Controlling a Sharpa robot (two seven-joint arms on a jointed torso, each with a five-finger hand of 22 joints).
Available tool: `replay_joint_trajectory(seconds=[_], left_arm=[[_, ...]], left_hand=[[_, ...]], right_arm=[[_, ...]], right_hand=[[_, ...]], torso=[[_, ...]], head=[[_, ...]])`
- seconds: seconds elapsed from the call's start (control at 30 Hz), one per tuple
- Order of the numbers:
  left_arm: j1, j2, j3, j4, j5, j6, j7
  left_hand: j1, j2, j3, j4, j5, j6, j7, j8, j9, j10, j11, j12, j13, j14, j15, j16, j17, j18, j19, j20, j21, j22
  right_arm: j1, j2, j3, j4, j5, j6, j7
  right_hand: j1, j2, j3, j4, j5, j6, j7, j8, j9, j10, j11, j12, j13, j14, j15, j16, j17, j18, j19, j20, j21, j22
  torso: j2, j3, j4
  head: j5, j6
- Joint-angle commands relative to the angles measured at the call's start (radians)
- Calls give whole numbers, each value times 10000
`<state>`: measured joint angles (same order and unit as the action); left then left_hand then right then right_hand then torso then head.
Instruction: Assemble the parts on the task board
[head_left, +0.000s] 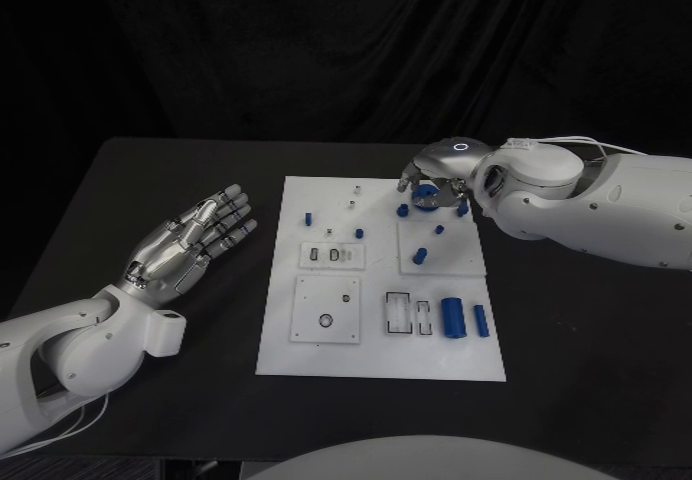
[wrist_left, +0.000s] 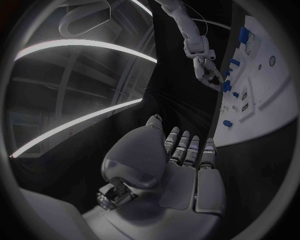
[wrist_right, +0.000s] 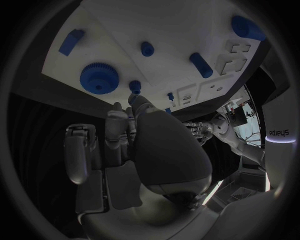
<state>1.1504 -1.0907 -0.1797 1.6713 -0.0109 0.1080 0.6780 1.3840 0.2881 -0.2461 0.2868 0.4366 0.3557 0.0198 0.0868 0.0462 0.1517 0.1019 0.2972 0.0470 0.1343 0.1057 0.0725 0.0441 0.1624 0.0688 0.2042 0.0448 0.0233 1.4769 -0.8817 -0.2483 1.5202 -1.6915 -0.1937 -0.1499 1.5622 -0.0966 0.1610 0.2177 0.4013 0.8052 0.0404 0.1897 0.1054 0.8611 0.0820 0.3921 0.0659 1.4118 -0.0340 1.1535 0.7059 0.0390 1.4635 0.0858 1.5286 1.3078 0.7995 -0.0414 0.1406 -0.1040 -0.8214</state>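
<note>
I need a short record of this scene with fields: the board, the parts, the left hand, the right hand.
board: white task board in the middle of the black table
parts: blue gear near the far right corner; large blue cylinder near the near right edge; small blue pegs standing
left hand: left hand flat, fingers apart, holds nothing, left of the board
right hand: right hand above the gear; contact unclear

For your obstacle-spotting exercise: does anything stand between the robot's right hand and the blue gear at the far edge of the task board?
Nothing visible does. The right hand hovers right at the blue gear on the task board; in the right wrist view only bare board separates fingertips and gear. Small blue pegs stand nearby, beside that path.
</note>
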Motion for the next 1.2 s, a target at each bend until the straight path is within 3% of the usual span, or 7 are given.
replay_joint_trajectory(seconds=[0.03, 0.53, 0.87, 1.2], left_arm=[[26, 22, 7, -11, 68, 161, 1851], [23, 63, -38, -127, 68, 213, 1751], [21, 182, -94, -283, 68, 337, 1660], [19, 245, -133, -387, 68, 428, 1581]], left_hand=[[-113, 12, 49, 17, 43, -22, 35, -12, 5, 5, 76, 51, -4, -15, 57, 25, -16, 83, -1, 57, 20, -5], [-111, 22, 97, 9, 104, -4, 65, -8, 8, 5, 97, 65, -3, 1, 78, 40, -13, 83, 10, 79, 28, -1], [-55, 17, 200, -29, 222, 20, 115, -1, 12, 18, 126, 102, 3, 27, 112, 65, -9, 84, 20, 113, 38, 2], [-22, 13, 251, -48, 255, 23, 140, 0, 13, 21, 151, 112, 4, 52, 139, 84, -4, 82, 30, 138, 46, 5]], right_arm=[[-33, -38, 7, 53, -134, 79, 126], [-206, 184, 7, -244, -133, -85, 368], [-378, 438, 8, -580, 108, -23, 499], [-564, 664, 8, -838, 141, -46, 594]], right_hand=[[-12, -125, 97, -14, 44, 51, -13, -79, 13, 7, 28, -65, -11, 36, 34, -61, 8, -172, 534, -62, 48, 1764], [-436, -237, 416, 128, -499, 79, -45, -205, 111, 258, 25, -177, 41, 70, 45, -13, 195, -179, 549, -50, 57, 1809], [-503, -219, 481, 151, -548, 121, -7, -207, 148, 376, 41, -145, 63, 106, 76, 67, 358, -183, 555, -34, 61, 1824], [-549, -218, 631, 123, -609, 287, 20, -173, 246, 652, 12, -61, 111, 117, 141, 107, 450, -184, 557, 28, 61, 1836]], torso=[[-29, -3, -7], [-86, -13, -32], [-111, -18, -7], [-126, -22, -24]], head=[[32, -69], [16, -225], [-42, -269], [6, -321]])
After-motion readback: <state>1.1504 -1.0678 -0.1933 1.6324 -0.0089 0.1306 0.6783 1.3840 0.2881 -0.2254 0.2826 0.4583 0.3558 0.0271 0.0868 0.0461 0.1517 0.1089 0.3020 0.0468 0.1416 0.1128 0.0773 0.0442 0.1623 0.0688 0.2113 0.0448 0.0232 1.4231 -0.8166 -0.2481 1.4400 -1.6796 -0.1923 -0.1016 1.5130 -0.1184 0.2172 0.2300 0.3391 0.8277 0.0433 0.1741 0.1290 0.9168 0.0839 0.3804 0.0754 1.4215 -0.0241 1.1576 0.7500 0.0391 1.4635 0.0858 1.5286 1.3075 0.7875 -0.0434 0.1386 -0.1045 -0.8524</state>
